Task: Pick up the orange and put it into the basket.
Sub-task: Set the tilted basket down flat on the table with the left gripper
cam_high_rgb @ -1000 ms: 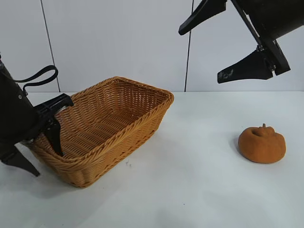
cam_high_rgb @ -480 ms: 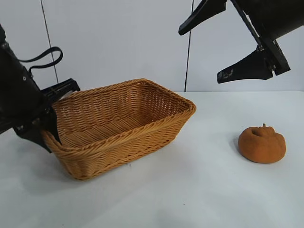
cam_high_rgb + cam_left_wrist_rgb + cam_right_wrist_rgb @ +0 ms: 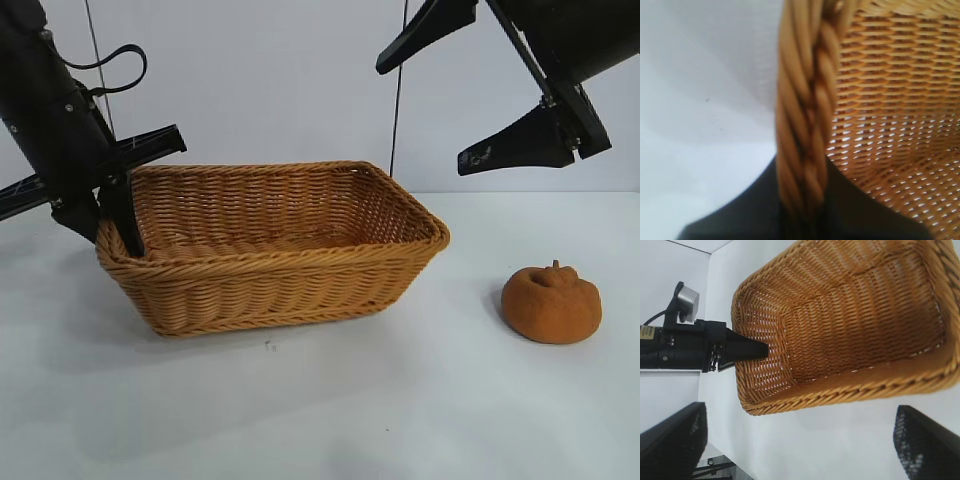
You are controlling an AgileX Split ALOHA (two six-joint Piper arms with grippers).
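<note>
Basket gripped at rim, orange untouched on surface.
L gripper clamped on basket's braided end rim, far side from orange. R gripper wide open, empty, above and between basket & orange, nearer orange. Orange prob. light, rough, firm; take across its squat sides.

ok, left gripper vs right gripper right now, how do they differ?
The left gripper is shut on the basket at its rim; the right gripper is open and holds nothing. The left gripper is low, at the basket's end wall; the right gripper hangs high above the table, up and back from the orange. Both are black.
</note>
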